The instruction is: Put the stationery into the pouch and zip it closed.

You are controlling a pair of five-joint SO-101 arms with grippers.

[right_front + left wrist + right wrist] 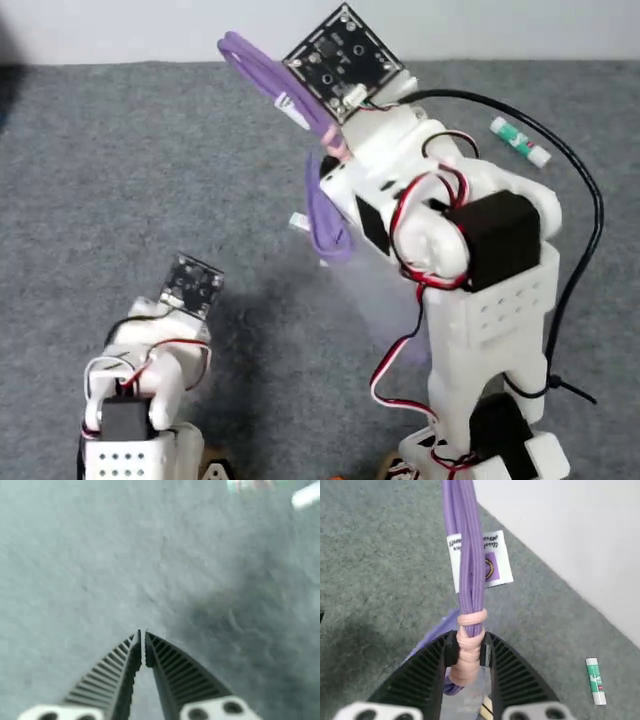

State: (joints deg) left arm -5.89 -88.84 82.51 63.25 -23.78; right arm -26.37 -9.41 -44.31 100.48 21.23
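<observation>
Pinching, with the right gripper (469, 637), a pink band (469, 657) wound around a purple cord (465, 555). Closing the ribbed fingers on the band from both sides and letting the cord run straight out past the tips. Carrying on that cord, just beyond the fingertips, one white label (497, 562) with purple print and a round emblem, the print too small to make out. Hanging under this gripper in the high view, a faint see-through pouch (385, 290), lifted off the table (150, 160), with the cord looping above and beside it.

Pressing the left gripper (142, 637) together on nothing, tips meeting with only a sliver between them, pointing at bare grey surface.

Counting two arms, two grippers, one cord of several strands, one pink band, one glue stick (595, 680).

Lying flat on the table, the glue stick: white with a green label and a thin red stripe, wording not legible. Sitting well apart from the right gripper, out beyond it toward the wall (570, 545), on the side away from the left arm.

Running just past the right gripper's reach, the edge where grey table meets white wall, with the glue stick resting near it. Leaving open felt-like surface ahead of the left gripper's tips and between the two arms.
</observation>
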